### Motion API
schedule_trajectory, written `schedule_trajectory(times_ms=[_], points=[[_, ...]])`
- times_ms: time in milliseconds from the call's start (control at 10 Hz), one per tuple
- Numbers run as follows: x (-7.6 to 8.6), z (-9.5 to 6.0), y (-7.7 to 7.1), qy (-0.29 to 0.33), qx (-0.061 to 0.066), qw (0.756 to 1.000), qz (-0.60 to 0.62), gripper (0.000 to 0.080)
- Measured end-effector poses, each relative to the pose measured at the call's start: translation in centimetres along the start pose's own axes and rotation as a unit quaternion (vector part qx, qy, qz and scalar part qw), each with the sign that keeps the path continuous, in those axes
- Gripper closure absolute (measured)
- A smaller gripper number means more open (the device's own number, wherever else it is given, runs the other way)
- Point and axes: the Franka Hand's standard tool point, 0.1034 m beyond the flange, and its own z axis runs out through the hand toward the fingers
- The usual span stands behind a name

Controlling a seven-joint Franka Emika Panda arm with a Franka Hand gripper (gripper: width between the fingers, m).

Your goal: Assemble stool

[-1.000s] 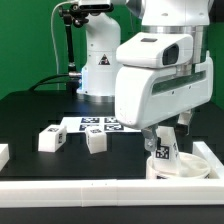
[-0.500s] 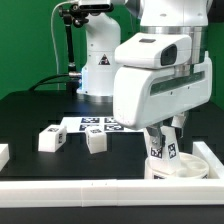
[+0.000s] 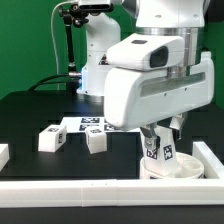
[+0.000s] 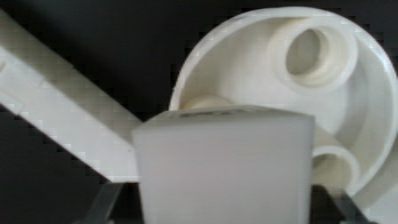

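My gripper point(image 3: 160, 135) is shut on a white blocky leg point(image 3: 157, 151) that bears black-and-white tags. It holds the leg upright over the round white seat point(image 3: 180, 170) in the front corner at the exterior view's right. In the wrist view the leg point(image 4: 222, 160) fills the space between the dark fingers point(image 4: 114, 206), and behind it lies the seat point(image 4: 267, 60) with its round sockets. Whether the leg touches the seat I cannot tell. Two more legs point(image 3: 52, 139) point(image 3: 96, 141) lie loose on the black table toward the exterior view's left.
The marker board point(image 3: 92, 123) lies flat behind the loose legs. White rails run along the table's front point(image 3: 90, 189) and right edge point(image 3: 213, 155), close to the seat. A rail point(image 4: 63, 105) also crosses the wrist view. A small white block point(image 3: 3, 155) sits at the far left.
The jaws have shut on the leg over the seat. The arm and the leg have since shifted slightly toward the exterior view's left.
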Motion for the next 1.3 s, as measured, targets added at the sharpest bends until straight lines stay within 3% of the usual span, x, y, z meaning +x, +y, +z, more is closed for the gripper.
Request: schedule_trajectory(times_ms=[400,900,1000,1200,1300], points=[[-0.21,0.08,0.59,0.007,0.019,0.982,0.187,0.0459],[-0.15,0.11,0.51,0.004,0.020,0.933,0.360,0.0459],[-0.17,0.14,0.50,0.004,0.020,0.915,0.404,0.0459],[-0.15,0.19,0.58,0.017,0.037,0.862,0.506,0.0459],[0.15,0.18,0.02,0.016,0.038,0.837,0.545,0.0459]])
